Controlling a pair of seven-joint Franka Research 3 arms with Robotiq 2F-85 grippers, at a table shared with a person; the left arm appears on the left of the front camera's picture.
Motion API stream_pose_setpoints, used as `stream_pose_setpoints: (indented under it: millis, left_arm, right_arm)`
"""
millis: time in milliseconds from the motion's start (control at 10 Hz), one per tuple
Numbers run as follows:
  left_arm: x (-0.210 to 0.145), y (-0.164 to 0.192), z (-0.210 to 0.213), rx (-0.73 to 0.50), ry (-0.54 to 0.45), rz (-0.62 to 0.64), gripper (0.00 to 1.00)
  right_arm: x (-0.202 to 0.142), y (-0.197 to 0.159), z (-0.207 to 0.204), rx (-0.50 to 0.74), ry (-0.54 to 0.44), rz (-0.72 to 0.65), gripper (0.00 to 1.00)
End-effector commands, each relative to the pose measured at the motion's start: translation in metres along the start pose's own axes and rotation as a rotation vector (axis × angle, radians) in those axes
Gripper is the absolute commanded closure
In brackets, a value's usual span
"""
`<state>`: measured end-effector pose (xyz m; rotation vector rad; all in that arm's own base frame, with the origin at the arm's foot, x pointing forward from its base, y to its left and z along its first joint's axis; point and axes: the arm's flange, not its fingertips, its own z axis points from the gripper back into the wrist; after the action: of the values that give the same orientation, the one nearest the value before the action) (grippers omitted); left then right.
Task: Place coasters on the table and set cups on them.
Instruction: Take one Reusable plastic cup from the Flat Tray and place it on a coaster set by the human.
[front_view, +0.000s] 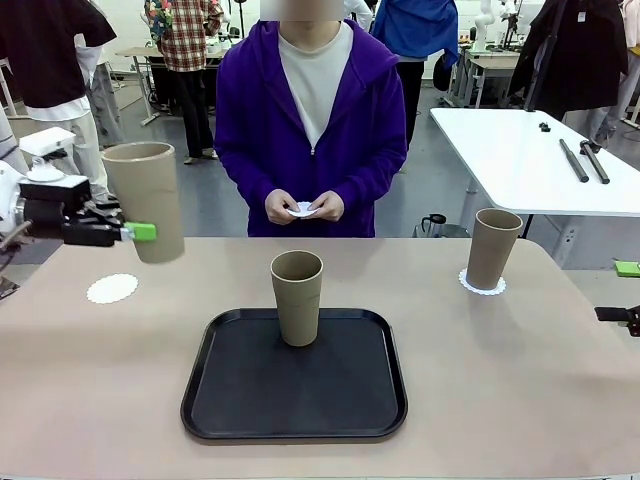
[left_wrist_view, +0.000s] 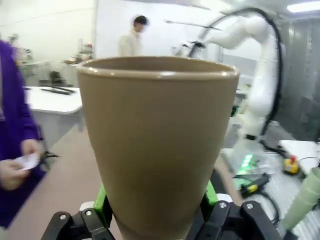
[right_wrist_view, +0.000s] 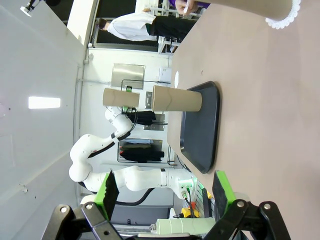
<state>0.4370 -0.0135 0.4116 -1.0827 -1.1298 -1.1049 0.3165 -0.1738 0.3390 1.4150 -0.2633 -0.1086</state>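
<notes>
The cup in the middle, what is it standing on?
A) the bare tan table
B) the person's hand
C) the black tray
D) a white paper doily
C: the middle cup stands upright on the black tray, near its far edge.

No legible txt, label, brand, no. or sign found in any view. Items checked: raised cup (front_view: 148, 200) over left edge of table (front_view: 500, 380), surface plain; middle cup (front_view: 297, 295) on tray (front_view: 230, 400) near far edge, both plain; right cup (front_view: 493, 247) by far right corner, plain. White paper (front_view: 303, 209) in person's hands is too small to read.
</notes>
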Motion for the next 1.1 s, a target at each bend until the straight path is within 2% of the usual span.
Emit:
stream_pose_setpoints:
  millis: [0, 200, 400, 700, 1000]
  left_arm:
    - [-0.004, 0.051, 0.041, 0.152, -0.029, -0.058, 0.17]
    - [-0.010, 0.080, 0.081, 0.257, -0.007, -0.049, 0.17]
    - [-0.022, 0.100, 0.111, 0.306, -0.020, -0.038, 0.17]
    - [-0.033, 0.118, 0.135, 0.327, 0.001, -0.030, 0.17]
    - [-0.040, 0.118, 0.139, 0.333, 0.034, -0.038, 0.17]
  right_arm:
    - [0.000, 0.001, -0.001, 0.009, -0.001, 0.007, 0.00]
    - [0.000, 0.001, -0.001, 0.009, -0.001, 0.007, 0.00]
    - [0.000, 0.001, -0.001, 0.009, -0.001, 0.007, 0.00]
    - [0.000, 0.001, -0.001, 0.009, -0.001, 0.007, 0.00]
    - [0.000, 0.001, -0.001, 0.009, -0.001, 0.007, 0.00]
